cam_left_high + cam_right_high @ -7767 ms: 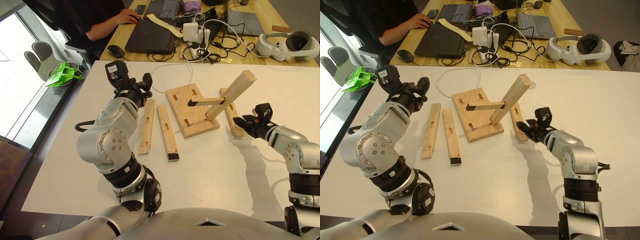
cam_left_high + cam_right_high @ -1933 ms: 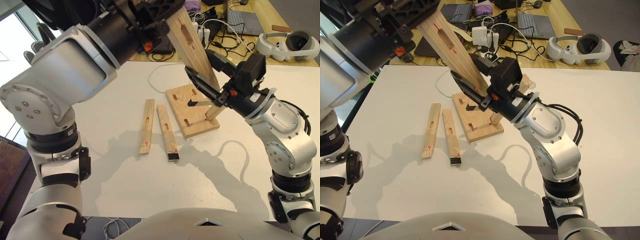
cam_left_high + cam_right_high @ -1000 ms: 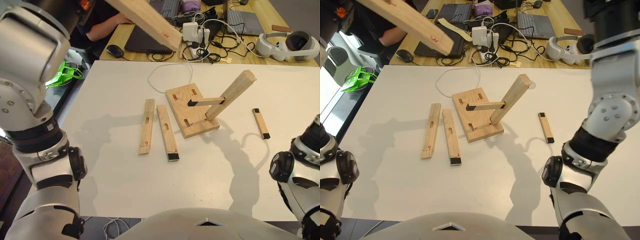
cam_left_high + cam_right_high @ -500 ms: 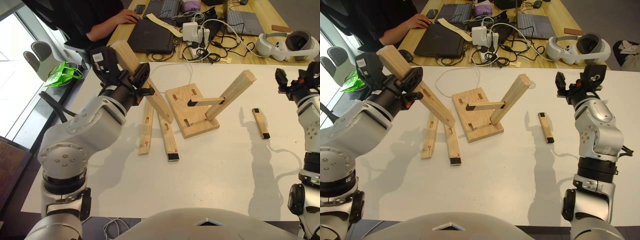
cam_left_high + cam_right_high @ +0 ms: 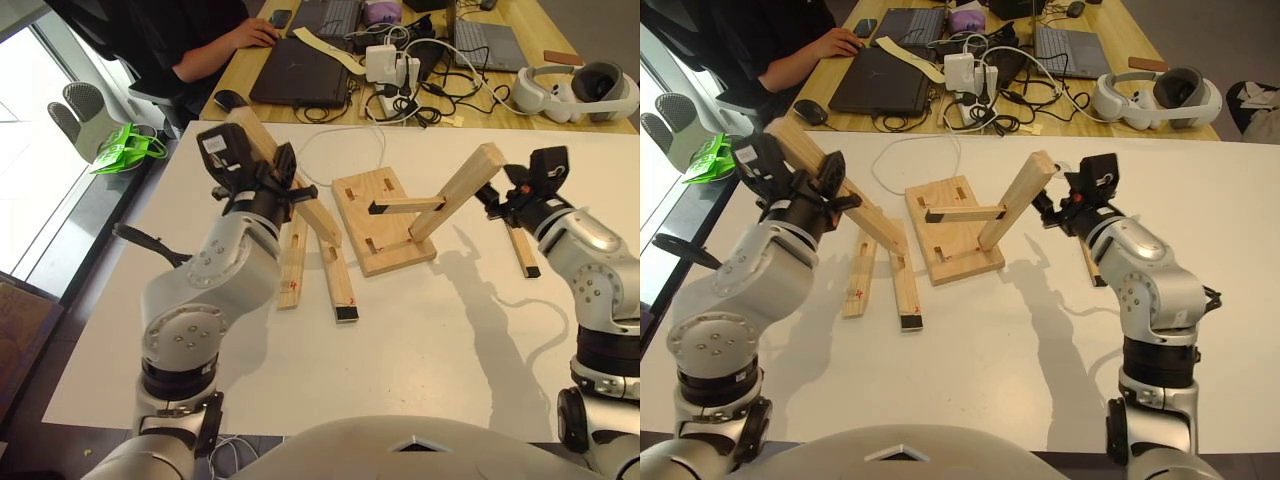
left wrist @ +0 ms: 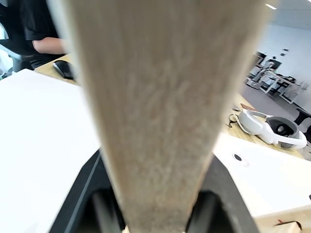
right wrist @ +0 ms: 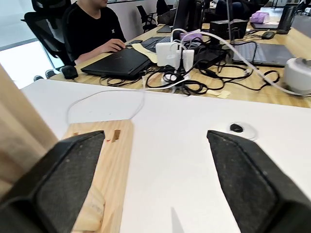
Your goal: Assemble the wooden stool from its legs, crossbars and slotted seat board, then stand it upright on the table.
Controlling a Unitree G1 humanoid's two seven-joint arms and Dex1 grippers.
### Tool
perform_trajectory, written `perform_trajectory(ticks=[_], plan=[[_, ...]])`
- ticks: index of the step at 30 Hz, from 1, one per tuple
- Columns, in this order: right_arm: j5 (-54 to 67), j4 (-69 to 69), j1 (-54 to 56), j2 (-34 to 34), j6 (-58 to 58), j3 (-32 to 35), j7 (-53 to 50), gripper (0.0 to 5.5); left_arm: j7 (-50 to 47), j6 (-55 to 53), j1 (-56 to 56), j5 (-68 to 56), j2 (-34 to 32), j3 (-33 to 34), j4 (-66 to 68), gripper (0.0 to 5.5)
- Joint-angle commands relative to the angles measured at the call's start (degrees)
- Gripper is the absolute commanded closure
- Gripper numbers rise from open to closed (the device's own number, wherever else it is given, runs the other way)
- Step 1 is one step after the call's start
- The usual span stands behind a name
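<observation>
Stool bits are spread over the white table (image 5: 440,350). The seat board (image 5: 360,192) lies flat mid-table. A planted leg (image 5: 455,190) leans up out of it near its right edge, tilting right and far, and a crossbar (image 5: 405,206) runs from that leg leftward over the board. Left of the board, two spare legs (image 5: 294,255) lie flat side by side.

The left gripper (image 5: 262,186) hangs over them, clamped on a third leg (image 5: 320,220) that slants down toward the board's left edge. Can't tell if its low end touches anything. The left wrist view makes the grip plain, with a black finger (image 6: 95,194) pressed on either side of the wood.

The right gripper (image 5: 1053,212) sits just right of the planted leg's top end. From the head views it looks almost in contact. The right wrist view shows both pads (image 7: 248,179) spread wide with bare table between them and the leg just outside one pad, so it grips nothing. A loose crossbar (image 5: 525,255) lies flat near that arm.
</observation>
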State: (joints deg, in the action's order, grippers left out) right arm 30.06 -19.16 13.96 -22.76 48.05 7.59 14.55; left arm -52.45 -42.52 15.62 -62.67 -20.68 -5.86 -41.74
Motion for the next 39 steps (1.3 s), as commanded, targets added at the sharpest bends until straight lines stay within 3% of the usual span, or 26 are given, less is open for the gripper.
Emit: perform_trajectory(ticks=[1, 11, 16, 20, 23, 32, 39], plan=[[2.4, -6.24, -3.95, 3.02, 4.26, -1.66, -1.32, 1.57, 1.96, -2.09, -2.78, 7.36, 1.74, -3.63, -1.77, 4.47], [2.04, -6.05, -3.43, 2.43, 5.59, -0.92, -1.2, 1.57, 11.41, 4.92, -6.81, 24.03, 7.98, -1.8, -0.03, 4.47], [2.83, -6.9, -5.68, 0.46, 5.49, 0.89, 0.45, 1.57, 18.21, 10.08, -10.21, 25.41, 13.48, 0.75, 1.48, 4.47], [7.57, -6.67, -6.35, 8.57, 2.43, 10.1, -5.02, 1.57, 22.34, 12.5, -16.37, 23.6, 18.71, 2.38, 3.71, 4.47], [10.7, -8.85, -7.09, 13.46, 1.21, 12.4, -8.49, 1.57, 24.75, 13.82, -18.08, 23.94, 21.12, 3.96, 5.63, 4.47], [15.37, -11.57, -6.61, 16.86, -0.36, 11.71, -11.97, 1.57, 29.91, 16.64, -14.2, 31.71, 23.54, 3.75, 10.98, 4.47], [16.23, -11.26, -5.48, 16.09, -1.76, 12.02, -12.97, 1.57, 36.12, 13.48, -14.96, 38.22, 19.12, -0.48, 8.22, 4.47]])
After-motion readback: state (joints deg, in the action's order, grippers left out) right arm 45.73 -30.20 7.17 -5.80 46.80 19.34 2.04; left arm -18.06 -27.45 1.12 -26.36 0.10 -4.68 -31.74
